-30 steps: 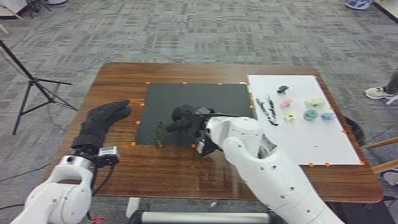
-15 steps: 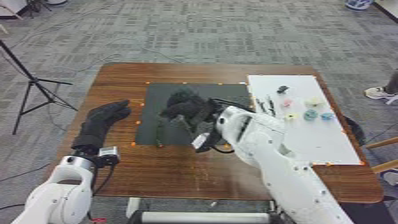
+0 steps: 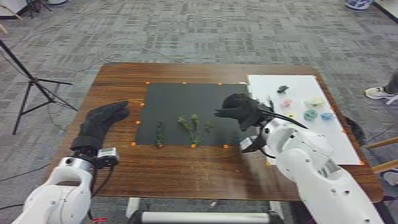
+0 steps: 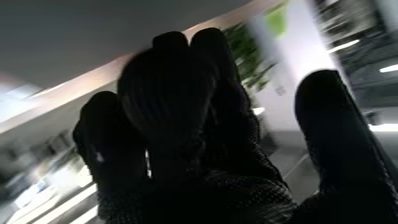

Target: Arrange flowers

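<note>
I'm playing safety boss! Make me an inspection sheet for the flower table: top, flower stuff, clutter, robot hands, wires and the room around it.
Surface: brown wooden table with a black mat and a white sheet to its right.
Flower stuff: green stems lie on the black mat's near part; small coloured flower heads sit on the white sheet.
Clutter: small orange markers along the mat's edges.
Hands: left hand open over the table's left side; right hand open over the mat's right side, holding nothing I can make out.
Cables: a black cable by the right wrist.
Surroundings: tripod on grey carpet, left of the table.
</note>
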You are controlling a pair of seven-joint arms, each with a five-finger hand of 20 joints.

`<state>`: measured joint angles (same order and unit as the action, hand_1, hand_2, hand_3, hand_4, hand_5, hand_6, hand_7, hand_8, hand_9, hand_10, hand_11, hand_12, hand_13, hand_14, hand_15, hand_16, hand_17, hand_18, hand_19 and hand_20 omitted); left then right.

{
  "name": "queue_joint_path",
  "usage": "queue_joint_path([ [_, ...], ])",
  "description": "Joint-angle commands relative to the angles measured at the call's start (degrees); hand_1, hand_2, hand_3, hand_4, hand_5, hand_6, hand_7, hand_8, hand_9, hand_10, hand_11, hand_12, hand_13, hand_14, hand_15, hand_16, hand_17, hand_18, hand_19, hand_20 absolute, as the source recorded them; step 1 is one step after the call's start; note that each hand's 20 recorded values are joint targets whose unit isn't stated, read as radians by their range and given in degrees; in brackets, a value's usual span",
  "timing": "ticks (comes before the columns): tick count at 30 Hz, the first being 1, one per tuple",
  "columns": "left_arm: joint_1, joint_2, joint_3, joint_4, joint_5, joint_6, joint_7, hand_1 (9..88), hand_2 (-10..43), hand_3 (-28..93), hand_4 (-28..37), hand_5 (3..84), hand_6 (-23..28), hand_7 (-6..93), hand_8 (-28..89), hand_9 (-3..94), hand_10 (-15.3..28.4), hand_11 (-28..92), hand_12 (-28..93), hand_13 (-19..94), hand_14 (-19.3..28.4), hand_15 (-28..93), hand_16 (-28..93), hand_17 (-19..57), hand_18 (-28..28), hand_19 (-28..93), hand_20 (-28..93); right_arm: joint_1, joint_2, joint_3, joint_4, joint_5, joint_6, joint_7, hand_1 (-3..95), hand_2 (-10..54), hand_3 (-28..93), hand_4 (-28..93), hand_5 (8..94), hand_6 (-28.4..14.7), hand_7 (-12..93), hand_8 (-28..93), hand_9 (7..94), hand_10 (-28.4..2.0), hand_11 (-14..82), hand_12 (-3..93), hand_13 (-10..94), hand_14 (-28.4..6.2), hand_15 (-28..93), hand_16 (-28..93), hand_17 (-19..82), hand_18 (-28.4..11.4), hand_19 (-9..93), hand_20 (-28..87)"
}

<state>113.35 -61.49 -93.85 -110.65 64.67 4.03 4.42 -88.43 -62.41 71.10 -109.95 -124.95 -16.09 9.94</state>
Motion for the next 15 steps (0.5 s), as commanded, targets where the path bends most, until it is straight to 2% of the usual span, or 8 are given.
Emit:
queue_joint_path([
  [1,2.4,-0.22,-1.4,-1.01,0.12,0.13,-0.24,20.6,1.0,67,-26.3,46.5,4.5,14.7,-8,47.8,14.4,19,11,34,18.6,18,1,0.0,13.8,7,15,-9.0,6.9,9.6,-1.9,-3.5,17.1,4.5,22.7,6.2,64,-9,56.5,-6.0,36,-9,70.2,-15.8,10.7,14.2,91,-5.2,52,31,58,-19.1,93,58],
  [6,2.4,-0.35,-1.14,-0.99,0.26,-0.15,-0.28,20.6,1.0,67,-26.3,46.6,4.5,14.8,-8,47.8,14.5,19,11,34,18.6,18,1,0.0,13.8,7,15,-9.4,7.9,11.9,-1.3,-8.1,18.7,8.5,22.9,-4.2,64,-10,57.2,-5.9,34,-8,72.8,-15.4,12.6,15.5,91,-5.1,52,31,58,-19.1,93,58],
  [9,2.4,-0.42,-0.94,-1.07,0.32,-0.18,-0.17,20.7,1.1,67,-26.3,46.6,4.5,14.8,-8,47.7,14.4,19,11,34,18.5,18,1,0.1,13.8,7,15,-8.0,8.0,11.2,-0.2,-8.5,16.5,10.4,24.2,-8.4,62,-9,60.0,-6.1,31,-7,76.3,-15.4,15.6,17.3,92,-4.1,54,31,59,-18.1,93,59],
  [15,1.6,-0.08,-0.49,-0.95,0.63,-0.54,-0.38,20.7,1.1,67,-26.3,46.5,4.4,14.8,-8,47.7,14.5,19,11,34,18.5,18,1,0.0,13.8,8,15,-3.3,8.5,7.8,2.2,-9.8,8.2,12.8,24.7,-9.5,60,-9,68.1,-5.4,30,-5,86.7,-14.0,25.7,21.7,94,-2.4,57,30,64,-16.1,93,61],
])
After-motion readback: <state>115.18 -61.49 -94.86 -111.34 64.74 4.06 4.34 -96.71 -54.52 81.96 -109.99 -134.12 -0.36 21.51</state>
